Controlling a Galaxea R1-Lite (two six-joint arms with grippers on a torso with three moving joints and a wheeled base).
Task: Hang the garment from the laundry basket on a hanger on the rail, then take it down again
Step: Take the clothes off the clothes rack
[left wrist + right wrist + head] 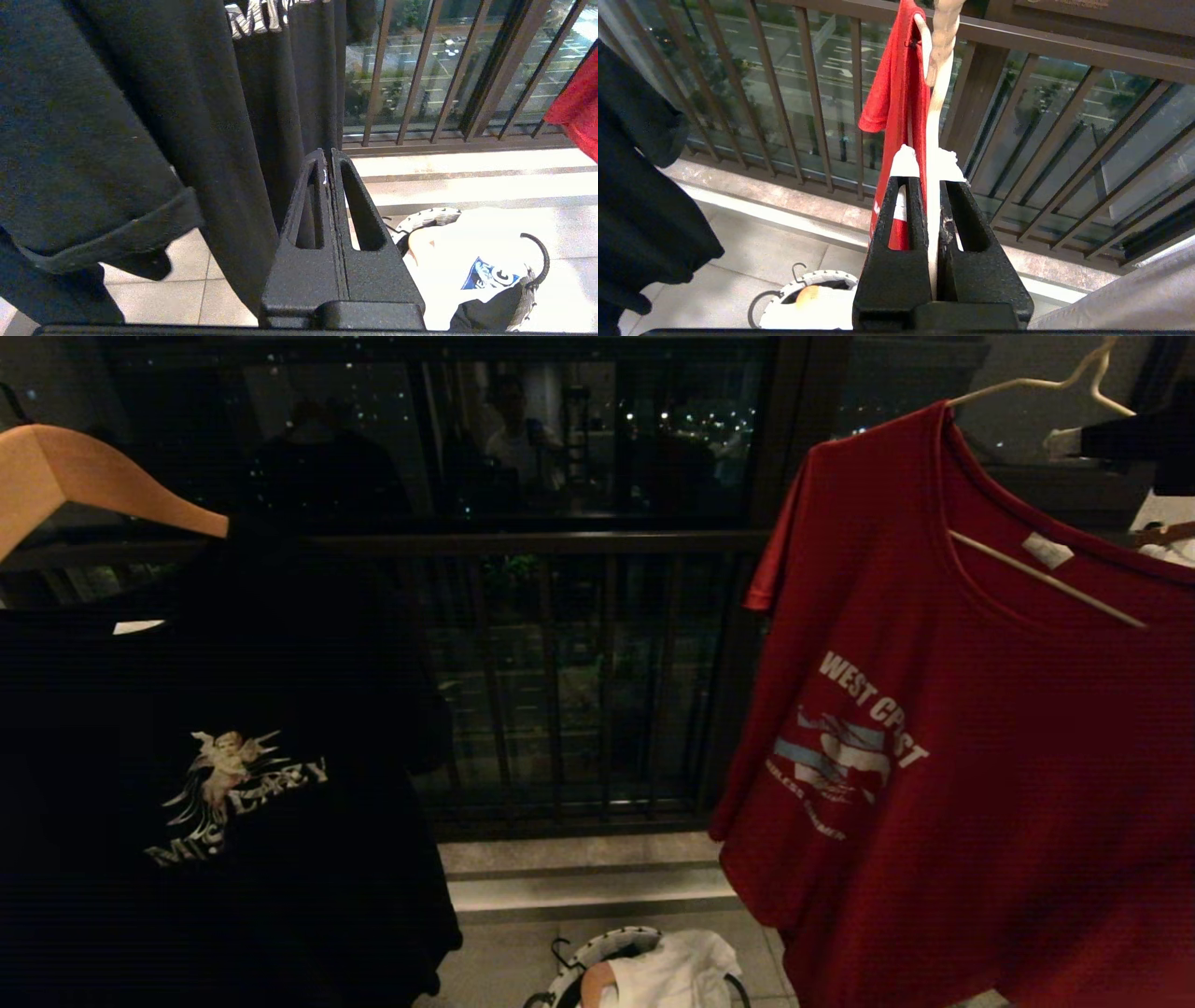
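Head view. Red T-shirt (980, 775) with white "WEST COAST" lettering: hanging at the right on the cream-white wire hanger (1046, 577), one hanger arm showing across the open neckline, the twisted neck rising toward the top right corner. Black T-shirt (215, 784) with an angel print: hanging at the left on a thick tan wooden hanger (84, 481). Dark balcony railing (579, 691): standing far behind both shirts. Laundry basket (597, 961): sitting low on the tiled floor between the two shirts, a white T-shirt (677, 971) lying in it. Only the right gripper is showing here, at the top right.

Left wrist view. Left gripper (328, 158): hanging beside the black T-shirt (140, 116), jaws pressed together with nothing between them. Laundry basket (430, 217): sitting on the floor beyond the fingers, holding the white T-shirt (467, 261). A red edge of the garment (577, 112) is showing at the right.

Right wrist view. Right gripper (930, 163): jaws clamping on the cream-white wire hanger (932, 140), red T-shirt (896, 102) fabric draping against the left finger. Railing (812, 93): standing far behind. Laundry basket (817, 280): sitting on the floor below.
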